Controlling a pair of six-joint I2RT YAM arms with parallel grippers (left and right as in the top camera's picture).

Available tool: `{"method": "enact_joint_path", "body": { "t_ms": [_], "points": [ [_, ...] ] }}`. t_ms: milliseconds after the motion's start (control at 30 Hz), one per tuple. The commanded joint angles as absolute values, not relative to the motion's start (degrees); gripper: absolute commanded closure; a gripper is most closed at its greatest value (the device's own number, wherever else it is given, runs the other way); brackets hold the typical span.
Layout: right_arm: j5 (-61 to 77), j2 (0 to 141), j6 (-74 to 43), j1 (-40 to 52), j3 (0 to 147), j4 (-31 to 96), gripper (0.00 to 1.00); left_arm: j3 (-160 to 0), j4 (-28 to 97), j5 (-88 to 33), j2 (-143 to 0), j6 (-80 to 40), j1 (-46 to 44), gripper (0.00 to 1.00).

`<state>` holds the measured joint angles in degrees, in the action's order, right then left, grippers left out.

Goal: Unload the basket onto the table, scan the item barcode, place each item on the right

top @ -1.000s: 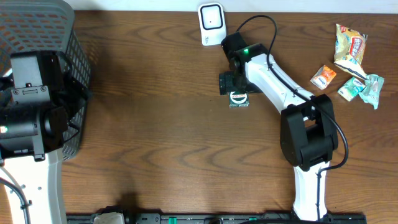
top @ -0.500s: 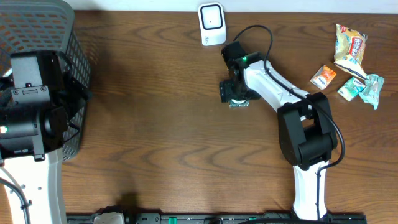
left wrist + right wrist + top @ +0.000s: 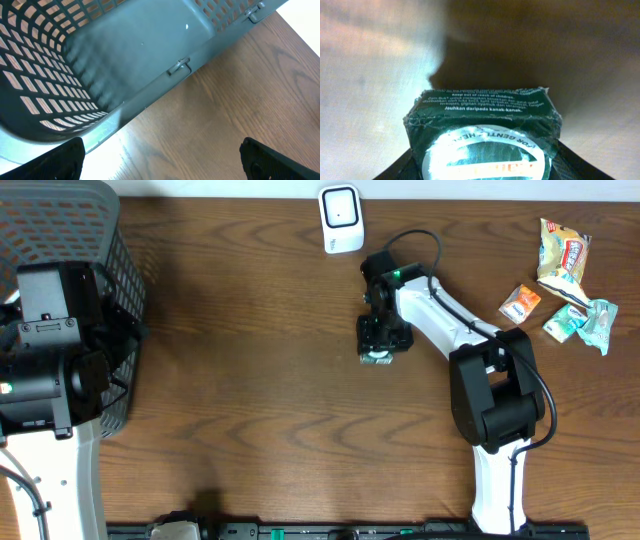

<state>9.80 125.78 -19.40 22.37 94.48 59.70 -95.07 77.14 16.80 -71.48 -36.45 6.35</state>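
Dark green box (image 3: pixel 480 120) with round white label, on the table (image 3: pixel 250 380) between the right pincer's (image 3: pixel 489 169) fingers (image 3: pixel 580 165), grip cannot be told, white scanner (image 3: pixel 340 218) beyond that pincer, left pincer (image 3: pixel 165 161) spread wide beside grey basket (image 3: pixel 125 55)

The right end effector (image 3: pixel 380 343) partly covers a green box (image 3: pixel 377 359) on the worktop (image 3: pixel 250 380), near the white scanner (image 3: pixel 340 218).
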Motion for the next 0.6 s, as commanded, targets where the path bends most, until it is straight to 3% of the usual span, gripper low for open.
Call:
{"method": "enact_joint_path", "body": {
  "t_ms": [0,267,567],
  "points": [
    [27.3,126.2,-21.2,20.3,98.5,63.9,0.46,-94.8,77.3,17.4,-71.5,-37.2,6.6,0.03],
    [71.3,126.2,-21.2,12.4,99.7,71.6,0.47,-94.8,77.3,17.4,-71.5,-37.2,6.6,0.02],
    [85.9,126.2,-22.9,8.1,99.7,74.6,0.46,-94.8,77.3,17.4,-71.5,-37.2,6.6,0.02]
  ]
}}
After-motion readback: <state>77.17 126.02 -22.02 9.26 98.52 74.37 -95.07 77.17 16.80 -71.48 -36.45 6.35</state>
